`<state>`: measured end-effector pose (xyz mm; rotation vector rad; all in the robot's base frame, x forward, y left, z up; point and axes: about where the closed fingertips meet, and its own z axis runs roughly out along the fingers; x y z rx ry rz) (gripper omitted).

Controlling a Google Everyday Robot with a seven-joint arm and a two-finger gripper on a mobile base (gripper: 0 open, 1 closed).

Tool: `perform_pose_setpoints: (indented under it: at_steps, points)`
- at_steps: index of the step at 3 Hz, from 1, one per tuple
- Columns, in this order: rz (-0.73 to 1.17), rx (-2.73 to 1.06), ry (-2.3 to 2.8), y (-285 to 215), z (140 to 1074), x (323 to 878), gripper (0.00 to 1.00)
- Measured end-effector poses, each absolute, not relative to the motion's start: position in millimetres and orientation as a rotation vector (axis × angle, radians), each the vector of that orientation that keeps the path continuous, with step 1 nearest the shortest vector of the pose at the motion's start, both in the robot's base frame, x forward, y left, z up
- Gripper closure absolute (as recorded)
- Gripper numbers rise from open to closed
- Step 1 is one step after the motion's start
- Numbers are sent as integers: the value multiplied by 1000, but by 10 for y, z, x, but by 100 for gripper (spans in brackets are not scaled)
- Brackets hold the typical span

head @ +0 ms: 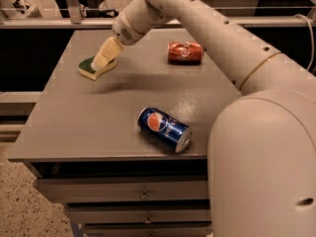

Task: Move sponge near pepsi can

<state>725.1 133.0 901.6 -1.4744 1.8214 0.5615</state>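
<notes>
The robot's cream-coloured gripper [102,60] reaches to the far left of the grey tabletop [89,127], its tip on or just over the small sponge with a dark green top and pale yellow foam [90,69], probably placed there to take hold. From this angle I cannot tell whether it is released or clenched. The blue Pepsi can [164,129] lies on its side near the front edge, well apart from the sponge, and an orange-red soda can [185,52] lies at the back.
</notes>
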Motion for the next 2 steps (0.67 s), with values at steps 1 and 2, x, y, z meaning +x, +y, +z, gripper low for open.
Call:
perform_pose_setpoints:
  at_steps: [1,2]
  points:
    - [601,-1408,1895,1575,8751,7323,0]
    - [585,-1357,1953,1603,8555,7380,0]
